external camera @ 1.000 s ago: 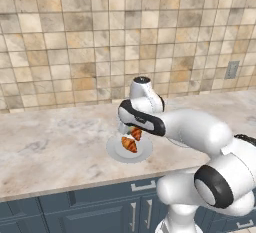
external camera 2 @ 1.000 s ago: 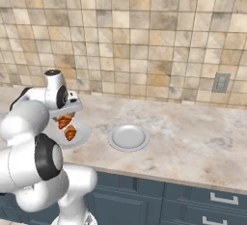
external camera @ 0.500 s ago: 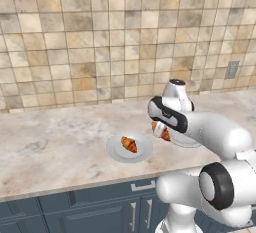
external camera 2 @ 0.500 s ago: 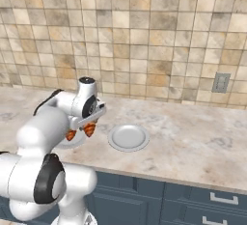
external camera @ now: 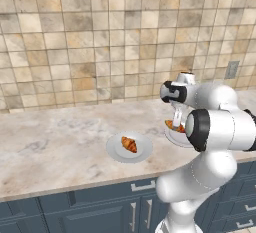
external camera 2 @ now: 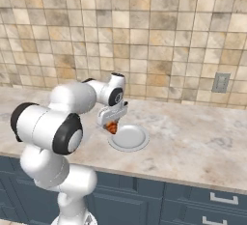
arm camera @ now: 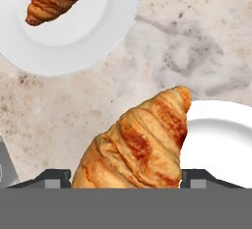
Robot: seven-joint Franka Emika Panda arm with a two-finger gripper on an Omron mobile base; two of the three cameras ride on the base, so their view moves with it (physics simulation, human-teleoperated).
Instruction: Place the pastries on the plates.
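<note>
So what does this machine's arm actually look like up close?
The arm is glossy white, built of rounded, bulging segments joined by dark, round joint caps. No cables or markings show. Its end effector is a small pale block with two stubby dark fingertips.

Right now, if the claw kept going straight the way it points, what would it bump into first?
Probably the near edge of the empty plate: the claw, shut on a croissant, points down at the plate's rim and the counter beside it. Depth is unclear.

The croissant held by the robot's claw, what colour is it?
Golden-brown, with darker glossy ridges: the croissant shows best in the hand view.
</note>
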